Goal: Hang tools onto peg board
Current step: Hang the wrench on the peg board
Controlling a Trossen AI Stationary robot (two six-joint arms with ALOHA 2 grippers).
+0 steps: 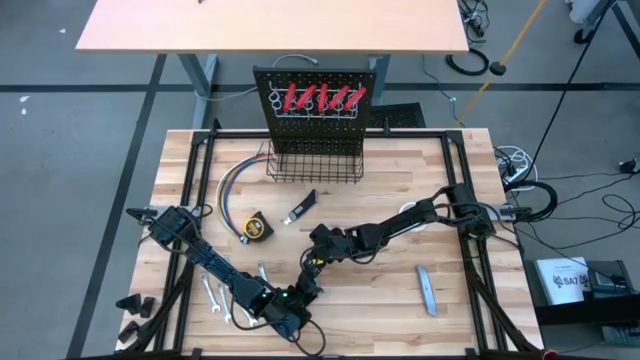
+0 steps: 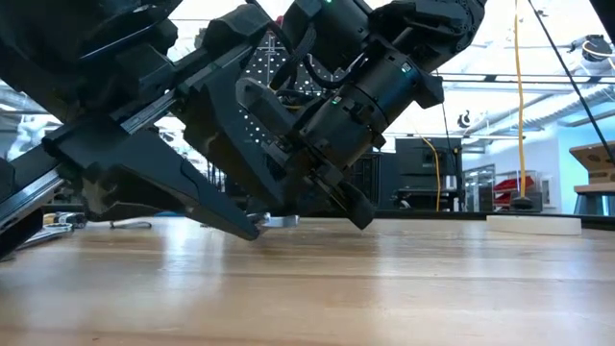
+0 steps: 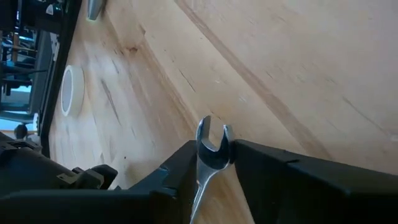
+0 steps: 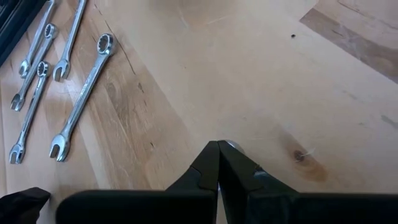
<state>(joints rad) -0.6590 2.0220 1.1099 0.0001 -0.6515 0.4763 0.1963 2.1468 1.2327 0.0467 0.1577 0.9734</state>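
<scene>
Silver wrench (image 3: 210,163) stands between the left jaws.

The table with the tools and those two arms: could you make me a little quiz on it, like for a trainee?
1. True or false: the left arm's fingers stand on either side of a silver wrench.
2. Where are the red-handled tools? A) in the rings on the peg board B) flat on the table C) in the wire basket
3. Fill in: the right arm's fingers are ____, with something silver between them.

Key: 1 true; 2 A; 3 shut.
</scene>
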